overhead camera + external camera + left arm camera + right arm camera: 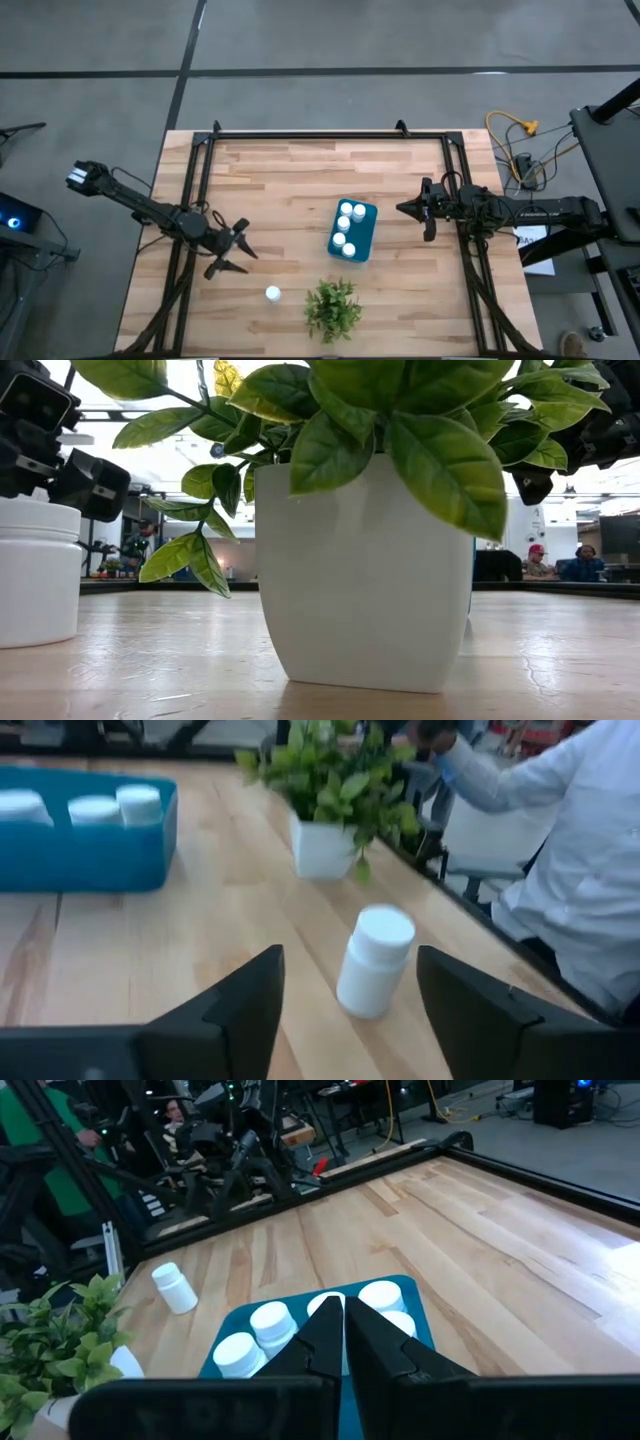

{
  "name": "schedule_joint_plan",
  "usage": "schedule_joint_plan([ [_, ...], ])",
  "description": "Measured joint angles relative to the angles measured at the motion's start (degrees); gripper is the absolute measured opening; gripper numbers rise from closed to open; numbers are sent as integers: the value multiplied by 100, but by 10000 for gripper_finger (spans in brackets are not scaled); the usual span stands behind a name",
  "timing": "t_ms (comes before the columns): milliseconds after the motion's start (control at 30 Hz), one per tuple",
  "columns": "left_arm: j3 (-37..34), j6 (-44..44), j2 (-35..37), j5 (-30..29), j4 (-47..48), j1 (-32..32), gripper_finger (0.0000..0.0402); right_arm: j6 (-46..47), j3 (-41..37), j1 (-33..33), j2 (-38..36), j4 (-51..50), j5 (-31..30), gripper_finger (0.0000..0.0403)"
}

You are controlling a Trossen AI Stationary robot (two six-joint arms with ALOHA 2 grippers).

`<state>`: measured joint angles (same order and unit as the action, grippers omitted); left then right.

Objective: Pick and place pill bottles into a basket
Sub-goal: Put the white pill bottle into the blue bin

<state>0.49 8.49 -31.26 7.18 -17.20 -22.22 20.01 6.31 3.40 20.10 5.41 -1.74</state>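
1. A lone pill bottle point(272, 293) stands upright on the wooden surface point(290, 180), at about 7 o'clock from the basket point(365, 232) and just to the 9 o'clock side of the plant point(332, 308).
2. The teal basket sits near the middle of the surface with five white-capped bottles point(346, 224) standing inside it in the high view; the right wrist view shows the same cluster of caps point(272, 1320).
3. The left gripper point(237, 252) hovers at 10 o'clock from the lone bottle, well apart from it, its fingers spread wide; in its wrist view the bottle point(375, 961) shows between the two dark fingers point(236, 1010).
4. The right gripper point(418, 209) hangs at 3 o'clock from the basket, its fingers point(322, 1342) pressed together and holding nothing.
5. A person in a white sleeve point(520, 775) stands beyond the surface's edge, near the white plant pot point(362, 575).
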Motion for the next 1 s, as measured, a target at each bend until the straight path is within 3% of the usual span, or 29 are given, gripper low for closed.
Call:
schedule_joint_plan([
  [333, 0, 7, -439, -159, -513, 0, 307, 0, 0, 0, 0, 2, 1, 8],
  [600, 0, 15, -1382, -295, -628, 0, 310, 102, 0, 0, 0, 4, 1, 8],
  [1000, 0, -131, -2993, -123, -2477, -579, 310, 249, 0, 0, -2, 4, 1, 8],
])
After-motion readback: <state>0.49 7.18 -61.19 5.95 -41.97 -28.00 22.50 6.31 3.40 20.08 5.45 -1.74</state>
